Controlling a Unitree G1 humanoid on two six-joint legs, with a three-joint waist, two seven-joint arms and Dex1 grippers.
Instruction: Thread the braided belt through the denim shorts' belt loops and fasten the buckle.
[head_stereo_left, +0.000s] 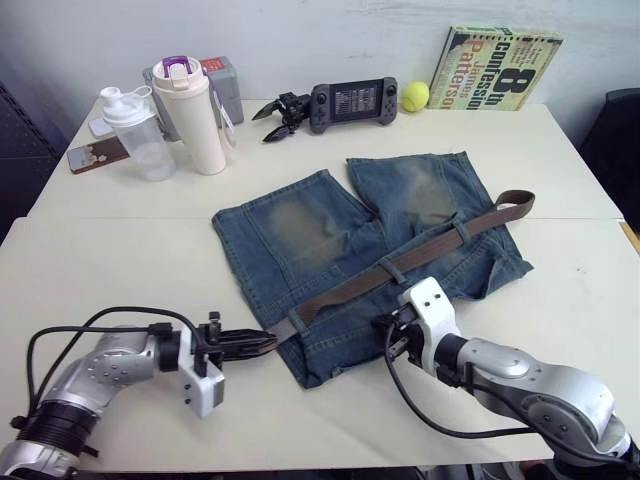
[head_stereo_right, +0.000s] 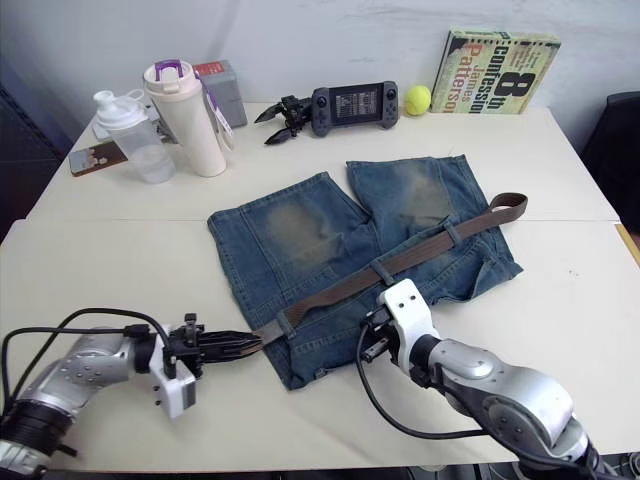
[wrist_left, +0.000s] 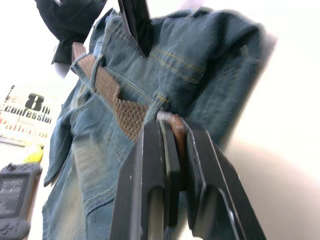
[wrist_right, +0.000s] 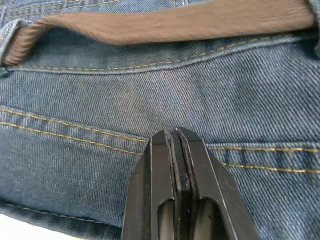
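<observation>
One belt (head_stereo_left: 400, 262) ran through three loops (head_stereo_left: 459, 231) on the shorts (head_stereo_left: 330, 230), left gripper (wrist_left: 172, 131) clamped on its tip, right gripper (wrist_right: 174, 137) clenched empty against denim.

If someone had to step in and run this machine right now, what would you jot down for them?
Left tool: shut on the tan tip of the braided belt, at the near-left corner of the waistband.
Right tool: shut, empty, tips over the denim shorts below the belt.
Shorts lie flat mid-table, waistband toward the robot.
Done: belt passes under several belt loops along the waistband.
Left: its far end curls free past the right edge; finish threading, bring the ends together, fasten. The buckle itself I cannot make out.
</observation>
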